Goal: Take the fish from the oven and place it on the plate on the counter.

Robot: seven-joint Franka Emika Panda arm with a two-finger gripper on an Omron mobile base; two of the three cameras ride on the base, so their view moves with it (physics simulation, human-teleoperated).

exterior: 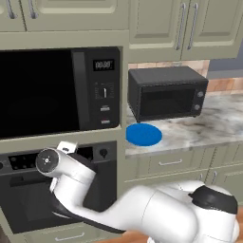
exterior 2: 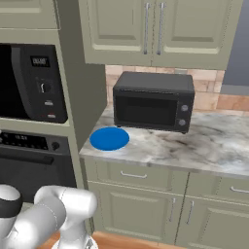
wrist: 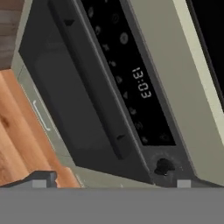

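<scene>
Hand view: faces the oven (wrist: 87,100) front, rolled sideways; door shut, long bar handle (wrist: 94,83) across it, display reading 13:03, knob (wrist: 164,166) at the strip's end.
Fish: not seen; judged to lie inside on the rack behind the closed door.
Fingers: spread wide, holding nothing; tips barely peek at the lower edge.
Step in hand: judged as reaching for the handle to drop the door.
Handling of fish: likely light, slim, soft and slippery; best pinched across the narrow body near the middle, gently, low to the rack.
Plate (exterior: 144,135): bare blue disc on the counter (exterior: 209,126), right of the oven column, just in front of the small microwave (exterior: 167,92).
Risk: sliver slipping between rack wires.
</scene>
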